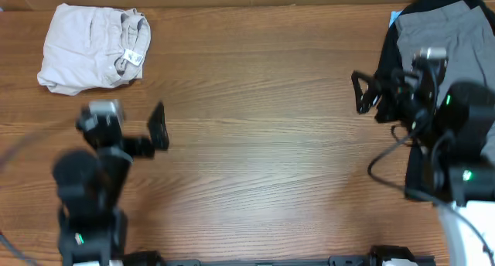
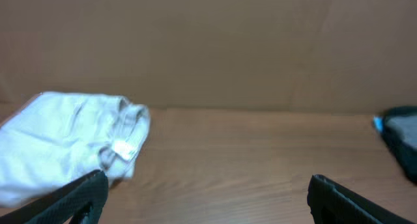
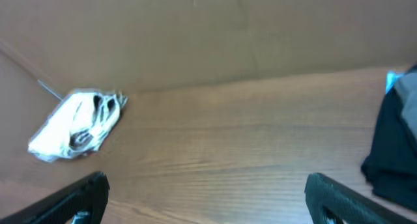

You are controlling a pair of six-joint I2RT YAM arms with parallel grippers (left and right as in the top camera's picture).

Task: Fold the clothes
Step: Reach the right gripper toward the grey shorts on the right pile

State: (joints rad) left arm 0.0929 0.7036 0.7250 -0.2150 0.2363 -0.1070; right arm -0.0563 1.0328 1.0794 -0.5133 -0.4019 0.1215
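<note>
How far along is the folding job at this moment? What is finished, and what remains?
Done, it seems: the cream garment lies as a compact bundle at the far left.
In hand: nothing. The left tool and the right tool are both open and empty.
Left to do: the grey shorts, lying on the black T-shirt at the far right, not yet picked up.

Cream garment (image 1: 93, 48) folded left, grey shorts (image 1: 464, 42) atop black T-shirt (image 1: 441, 0) right

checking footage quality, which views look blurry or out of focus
Overhead: left arm smeared by motion blur, table grain and cream garment crisp; left wrist: soft all over; right wrist: mildly soft, grain readable; no glare in any view.
</note>
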